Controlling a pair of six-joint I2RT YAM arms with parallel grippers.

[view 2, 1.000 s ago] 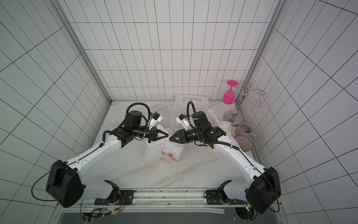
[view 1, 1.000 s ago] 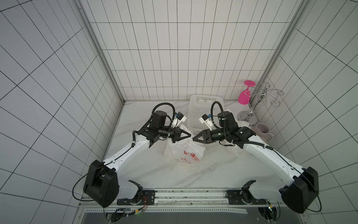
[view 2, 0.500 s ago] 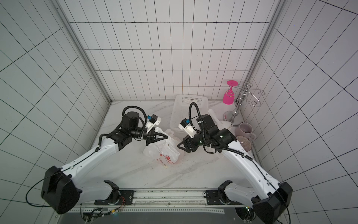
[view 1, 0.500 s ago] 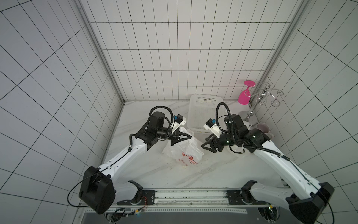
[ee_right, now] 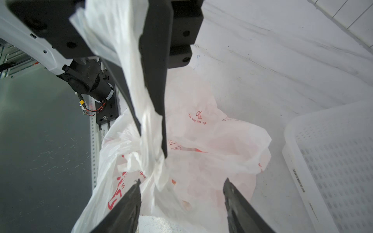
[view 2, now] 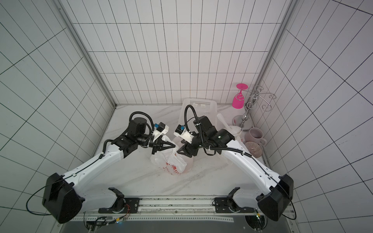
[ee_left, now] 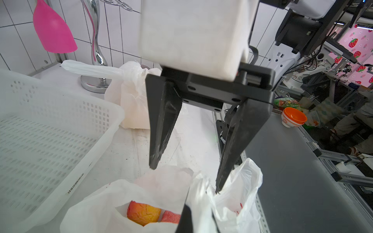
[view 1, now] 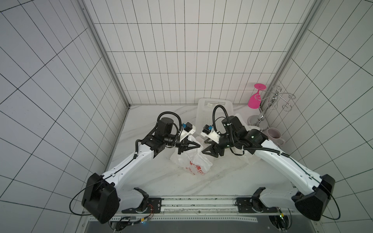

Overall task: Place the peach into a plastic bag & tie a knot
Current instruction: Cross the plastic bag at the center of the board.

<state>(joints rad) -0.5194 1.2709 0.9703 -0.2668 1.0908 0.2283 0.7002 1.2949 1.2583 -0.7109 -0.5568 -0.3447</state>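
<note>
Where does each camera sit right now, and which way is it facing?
Both top views: high over the arm bases, looking down on the table; both arms show whole.
Left wrist: behind the left pincer, facing the open right pincer and basket.
Right wrist: behind the right pincer, facing the left pincer, shut on the bag.
Shared: both wrist views see the bag.

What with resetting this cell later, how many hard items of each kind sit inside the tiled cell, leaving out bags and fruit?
White perforated basket: 1
Chrome glass rack: 1
Pink wine glass, hanging upside down on the rack: 1
Pale mug: 1
Ribbed bowl: 1
Total: 5
</note>
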